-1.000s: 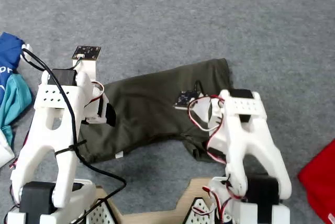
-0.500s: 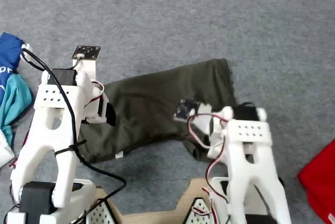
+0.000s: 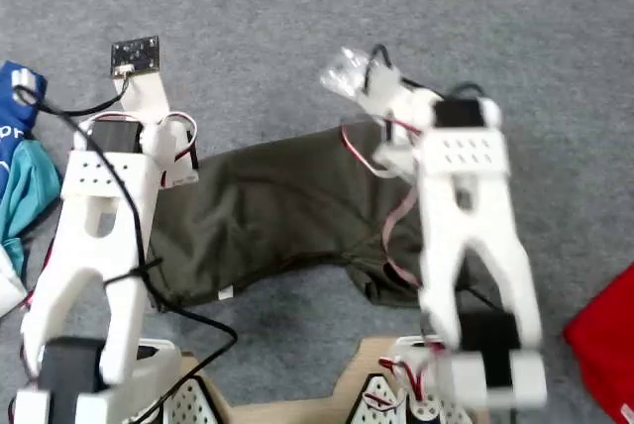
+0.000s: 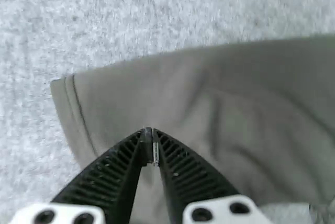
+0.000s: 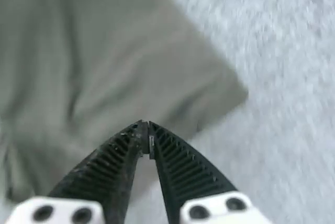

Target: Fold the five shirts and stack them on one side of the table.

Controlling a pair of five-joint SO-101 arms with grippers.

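Hovering over one olive shirt [image 3: 277, 211], left tool [image 4: 148, 139], right tool [image 5: 145, 132] (two, both closed)

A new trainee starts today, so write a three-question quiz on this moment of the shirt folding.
1. True or false: the olive shirt lies spread on the gray table.
2. Which colour is the shirt at the table edge on the robot's right? A blue, B red, C yellow.
3. Fill in: in the wrist views, the left claw and the right claw are each ___ (open or shut).

Key
1. True.
2. B, the red shirt.
3. Shut.
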